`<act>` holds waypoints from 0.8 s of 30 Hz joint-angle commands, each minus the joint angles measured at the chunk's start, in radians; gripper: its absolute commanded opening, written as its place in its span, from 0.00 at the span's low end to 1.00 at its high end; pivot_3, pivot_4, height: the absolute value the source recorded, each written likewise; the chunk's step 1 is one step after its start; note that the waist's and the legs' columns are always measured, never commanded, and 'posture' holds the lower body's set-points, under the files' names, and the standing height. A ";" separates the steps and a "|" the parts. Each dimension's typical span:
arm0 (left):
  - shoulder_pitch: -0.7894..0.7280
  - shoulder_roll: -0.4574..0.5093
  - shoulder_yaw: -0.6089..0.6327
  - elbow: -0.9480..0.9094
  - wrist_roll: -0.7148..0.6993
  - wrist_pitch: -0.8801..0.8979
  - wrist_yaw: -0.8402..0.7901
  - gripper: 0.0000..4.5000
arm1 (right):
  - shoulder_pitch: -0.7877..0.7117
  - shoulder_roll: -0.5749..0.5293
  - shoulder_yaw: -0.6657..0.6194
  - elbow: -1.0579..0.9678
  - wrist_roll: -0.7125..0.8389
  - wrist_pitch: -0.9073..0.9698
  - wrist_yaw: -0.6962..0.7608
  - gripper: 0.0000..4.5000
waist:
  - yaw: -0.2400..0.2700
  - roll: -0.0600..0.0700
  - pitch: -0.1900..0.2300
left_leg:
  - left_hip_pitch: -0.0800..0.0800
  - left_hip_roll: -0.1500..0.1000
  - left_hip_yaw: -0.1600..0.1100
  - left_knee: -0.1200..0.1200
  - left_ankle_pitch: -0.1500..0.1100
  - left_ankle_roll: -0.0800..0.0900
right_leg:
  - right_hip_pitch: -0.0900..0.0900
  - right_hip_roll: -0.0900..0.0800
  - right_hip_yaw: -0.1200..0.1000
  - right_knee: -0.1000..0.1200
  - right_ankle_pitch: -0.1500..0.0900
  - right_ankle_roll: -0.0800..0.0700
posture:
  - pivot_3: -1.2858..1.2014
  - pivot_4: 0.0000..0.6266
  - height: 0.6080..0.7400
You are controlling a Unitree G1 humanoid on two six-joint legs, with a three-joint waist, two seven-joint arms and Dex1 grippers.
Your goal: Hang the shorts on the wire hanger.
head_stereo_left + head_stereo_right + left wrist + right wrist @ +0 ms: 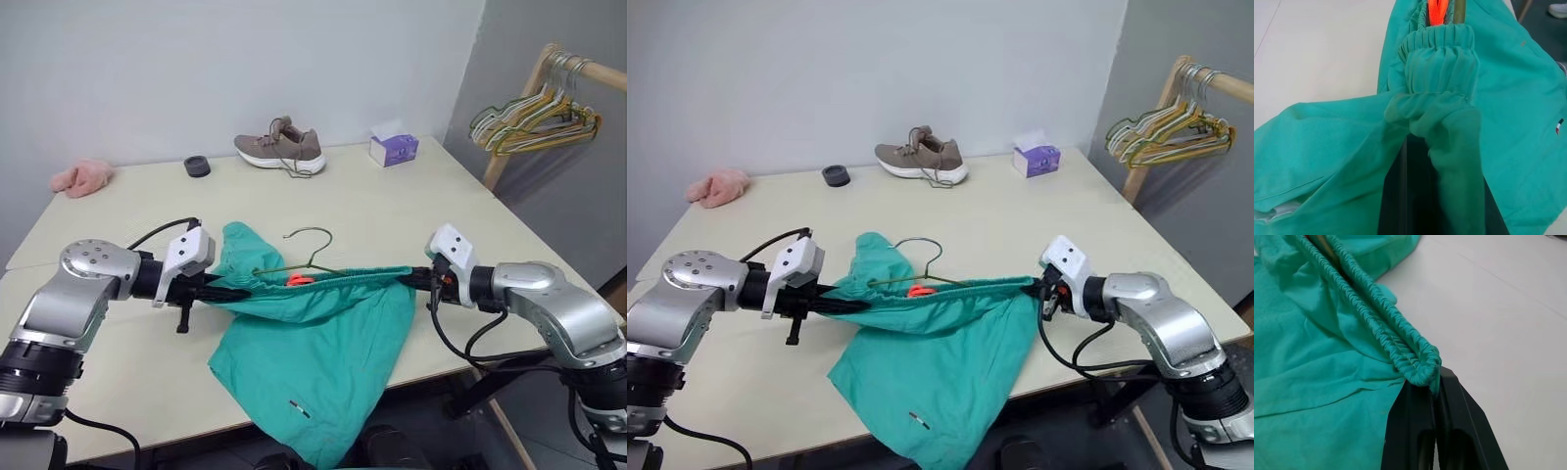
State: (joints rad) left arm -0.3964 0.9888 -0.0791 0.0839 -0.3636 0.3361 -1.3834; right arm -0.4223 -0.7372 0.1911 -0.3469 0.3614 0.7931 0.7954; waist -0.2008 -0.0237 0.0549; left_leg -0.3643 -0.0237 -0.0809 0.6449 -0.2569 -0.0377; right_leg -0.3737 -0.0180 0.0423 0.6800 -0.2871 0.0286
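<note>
Both grippers, left [235, 291] and right [416, 278], clamp the teal-green fabric shorts' [313, 362] elastic waistband, stretching it taut beside the olive wire hanger [306, 257], probably to line it up for hanging.

Arm shells: rounded silver-grey metal housings, the left shoulder cap dotted with small screws.
Wrist blocks: white boxy modules on black collars.
Cables: black, looping free from each wrist along the forearm.
Left pincer [238, 291]: two slim black fingers.
Right pincer [1436, 382]: two black wedge-shaped fingers.
</note>
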 commanded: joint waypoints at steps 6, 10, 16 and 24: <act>-0.032 -0.063 -0.016 -0.018 0.038 0.015 0.036 0.00 | -0.140 0.002 0.140 -0.109 -0.073 0.006 0.049 0.00 | 0.002 0.000 0.000 | -0.001 0.000 0.000 0.000 0.000 0.000 | 0.000 0.000 0.000 -0.001 0.000 0.000 | 0.42 0.00 1.00; -0.033 -0.088 -0.023 -0.030 0.042 0.020 0.041 0.00 | -0.173 0.018 0.160 -0.112 -0.097 0.008 0.040 0.24 | 0.002 0.000 0.000 | -0.001 0.000 0.000 0.000 0.000 0.000 | 0.000 0.000 0.000 0.000 0.000 0.000 | 0.42 0.00 1.00; -0.027 -0.107 -0.019 -0.038 0.036 0.030 0.045 0.00 | -0.150 -0.041 0.129 -0.158 -0.086 0.043 0.065 0.70 | 0.001 0.000 0.000 | -0.001 0.000 -0.001 0.000 0.000 0.000 | 0.000 0.000 0.000 -0.001 0.000 0.000 | 0.42 0.00 1.00; -0.024 -0.115 -0.019 -0.053 0.031 0.042 0.033 0.00 | -0.142 -0.050 0.192 -0.049 -0.165 -0.010 0.060 0.70 | -0.004 0.000 0.000 | 0.000 0.000 0.000 0.000 0.000 0.000 | 0.000 0.000 0.000 0.000 0.000 0.000 | 0.42 0.00 1.00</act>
State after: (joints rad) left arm -0.4033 0.8764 -0.1152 0.0614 -0.3154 0.3779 -1.3456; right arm -0.5378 -0.8006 0.3764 -0.4089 0.2165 0.8103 0.8507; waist -0.2050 -0.0238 0.0548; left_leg -0.3646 -0.0237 -0.0811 0.6449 -0.2569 -0.0377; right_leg -0.3738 -0.0184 0.0419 0.6797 -0.2871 0.0286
